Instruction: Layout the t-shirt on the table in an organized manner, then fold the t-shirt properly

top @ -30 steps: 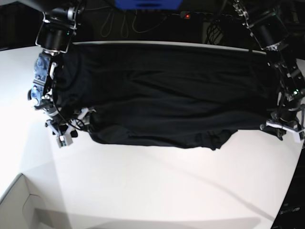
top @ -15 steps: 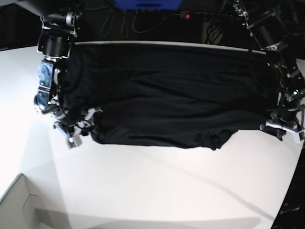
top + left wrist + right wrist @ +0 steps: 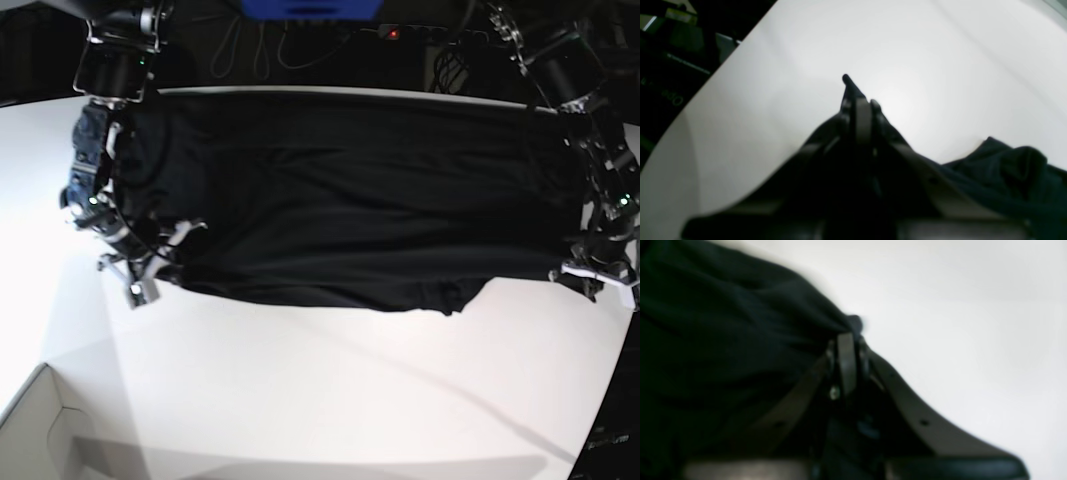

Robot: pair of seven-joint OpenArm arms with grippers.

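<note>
With both the left gripper (image 3: 858, 101) and right gripper (image 3: 848, 336) clamped on the black short-sleeved t-shirt (image 3: 330, 225), layout is in progress; next, pull its edge taut.

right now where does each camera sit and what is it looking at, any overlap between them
Base: high over the table, looking down on the t-shirt and both arms.
Left wrist: on the left arm, facing its fingers and the cloth between them.
Right wrist: on the right arm, facing its own fingers on cloth.
All three share t-shirt and table.
</note>
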